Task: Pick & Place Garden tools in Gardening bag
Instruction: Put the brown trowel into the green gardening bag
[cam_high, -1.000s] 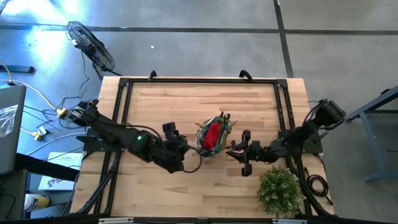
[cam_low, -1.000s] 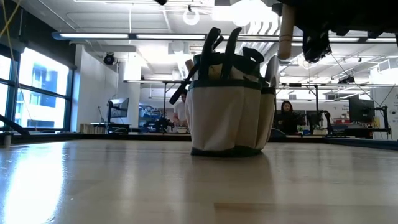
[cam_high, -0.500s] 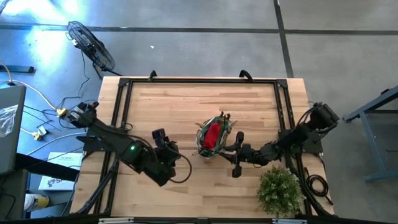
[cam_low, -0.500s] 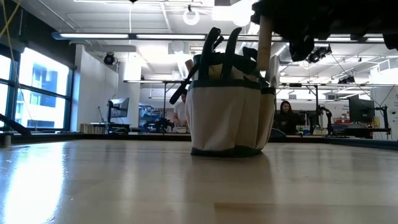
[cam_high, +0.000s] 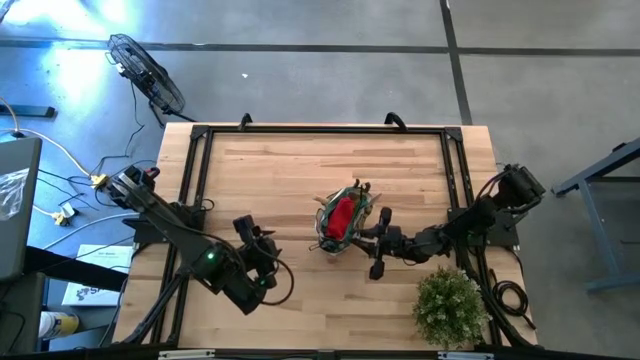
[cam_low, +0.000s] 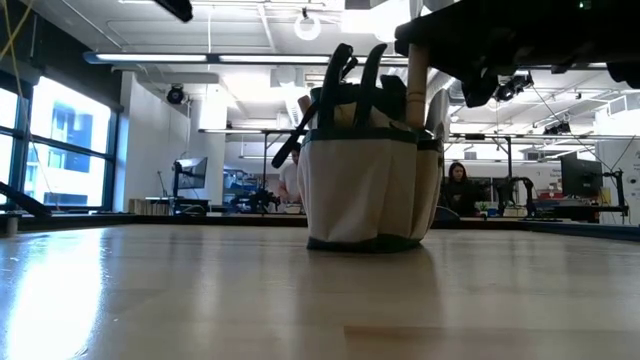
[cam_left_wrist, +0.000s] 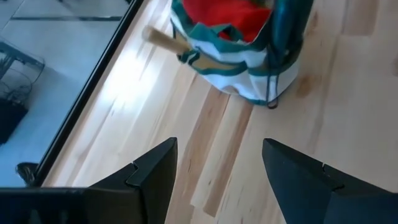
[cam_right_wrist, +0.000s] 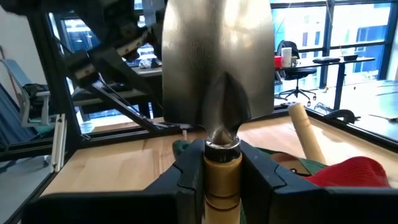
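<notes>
The gardening bag (cam_high: 343, 220) stands upright on the wooden table, near its middle, with a red glove-like piece (cam_high: 342, 213) and tool handles sticking out of its top. In the low view the bag (cam_low: 368, 180) shows pale with dark trim. My right gripper (cam_high: 373, 248), just right of the bag, is shut on a silver trowel (cam_right_wrist: 216, 62) with a pale wooden handle. My left gripper (cam_high: 260, 243) hangs open above bare table left of the bag, holding nothing; its fingers (cam_left_wrist: 155, 177) point toward the bag (cam_left_wrist: 245, 56). My right gripper pinches the trowel's wooden handle just below the metal collar (cam_right_wrist: 222, 163) between its two fingers. The fingers come level from the table's right side and lie across the handle. The trowel stands upright, blade up. Its handle (cam_low: 416, 90) hangs down to the bag's right rim; whether it is inside, I cannot tell.
A bushy potted plant (cam_high: 450, 305) stands at the table's near right corner, close to my right arm. Black frame rails (cam_high: 195, 170) run along the table's left, right and far edges. Bare wood lies left of and beyond the bag.
My left gripper has drawn back from the bag toward the table's near left and sunk a little, staying open. My right gripper has carried the trowel left to the bag; its handle has come down against the bag's right rim.
</notes>
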